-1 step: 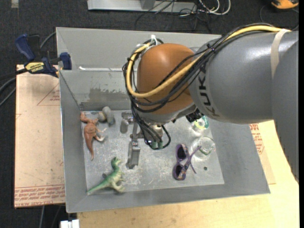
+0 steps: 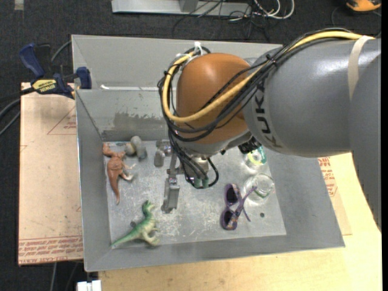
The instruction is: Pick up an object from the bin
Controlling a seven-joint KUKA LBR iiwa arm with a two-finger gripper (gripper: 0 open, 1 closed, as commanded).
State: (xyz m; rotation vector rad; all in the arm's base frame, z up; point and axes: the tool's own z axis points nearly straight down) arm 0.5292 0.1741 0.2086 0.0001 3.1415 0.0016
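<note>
Grey bin floor (image 2: 200, 216) lies under my gripper (image 2: 170, 200), between a brown plastic dinosaur (image 2: 115, 165) and purple sunglasses (image 2: 233, 207). A green plastic dinosaur (image 2: 140, 228) lies nearest, at the front wall; the gripper's opening I cannot tell.

The one legible marking is the brand lettering (image 2: 267, 119) on the grey housing of the arm (image 2: 321, 96), just to the right of the orange cover (image 2: 209, 93). It is printed in large black capitals that run down the housing's curved side. The letters K, U, K can be read, as of KUKA; what follows them cannot be made out. The cables (image 2: 242, 80) coming off the orange cover cross just above the first letter.
</note>
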